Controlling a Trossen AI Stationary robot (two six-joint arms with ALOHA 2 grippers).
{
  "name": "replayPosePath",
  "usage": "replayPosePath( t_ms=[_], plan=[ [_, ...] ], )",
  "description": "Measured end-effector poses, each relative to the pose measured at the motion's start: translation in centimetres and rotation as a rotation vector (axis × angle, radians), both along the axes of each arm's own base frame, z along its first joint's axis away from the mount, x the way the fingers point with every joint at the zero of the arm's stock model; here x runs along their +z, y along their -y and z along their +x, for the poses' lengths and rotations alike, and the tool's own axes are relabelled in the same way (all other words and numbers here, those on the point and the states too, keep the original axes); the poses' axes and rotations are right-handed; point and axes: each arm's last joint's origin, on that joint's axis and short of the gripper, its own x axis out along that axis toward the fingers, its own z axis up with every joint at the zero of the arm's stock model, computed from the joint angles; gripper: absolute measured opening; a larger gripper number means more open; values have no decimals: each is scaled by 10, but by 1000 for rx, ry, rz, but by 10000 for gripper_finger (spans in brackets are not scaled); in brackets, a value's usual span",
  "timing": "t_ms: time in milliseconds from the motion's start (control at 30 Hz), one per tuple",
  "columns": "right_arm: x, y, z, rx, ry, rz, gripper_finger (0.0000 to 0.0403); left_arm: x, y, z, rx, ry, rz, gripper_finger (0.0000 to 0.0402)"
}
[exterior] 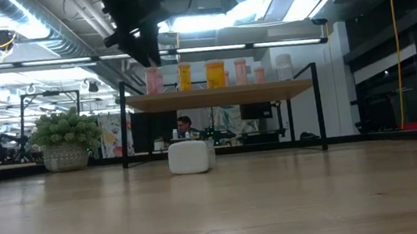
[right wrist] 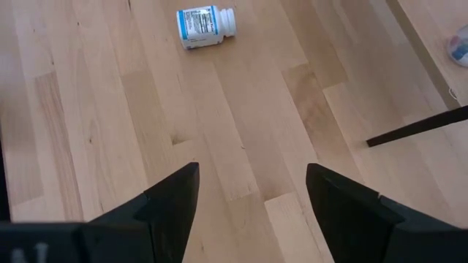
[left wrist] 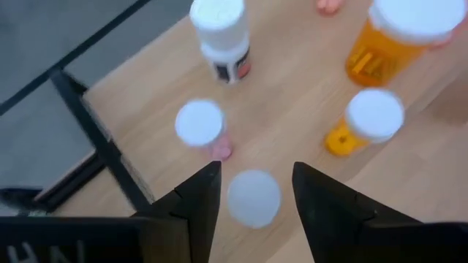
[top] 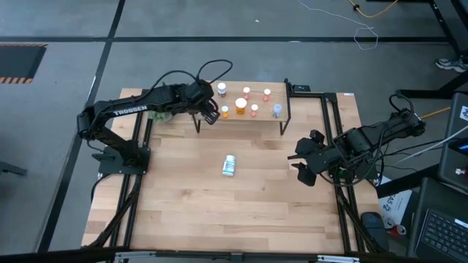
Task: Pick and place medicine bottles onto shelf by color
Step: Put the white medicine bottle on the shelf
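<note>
Loosely parted left gripper [left wrist: 252, 193] around white-capped bottle [left wrist: 253, 198]

Orange bottles [top: 240, 104] with white caps on the light-wood shelf [top: 281, 121]; white blue-labelled bottle [top: 229, 165] on the table

Bottles [top: 246, 101] stand on the shelf [top: 257, 119] at twelve o'clock, the left gripper [top: 211, 113] over its nine o'clock end. One bottle [top: 229, 165] lies mid-table; the right gripper [top: 302, 168] waits at three o'clock.

Two dark arms; white TROSSEN lettering [top: 129, 111]; black cables.
</note>
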Motion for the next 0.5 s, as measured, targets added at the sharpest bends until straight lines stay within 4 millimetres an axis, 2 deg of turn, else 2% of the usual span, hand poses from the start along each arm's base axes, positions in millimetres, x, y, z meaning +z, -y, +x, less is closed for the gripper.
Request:
replayPosePath(
  t_ms=[167, 267, 500],
  plan=[
    [0, 0, 0, -1, 0, 1, 255, 13, 1, 0, -24, 87, 41, 165],
    [0, 0, 0, -13, 2, 10, 255, 21, 6, -6, -77, 143, -1, 165],
    [0, -1, -1, -10, -10, 34, 255, 39, 38, -14, -253, 249, -83, 165]
  ],
)
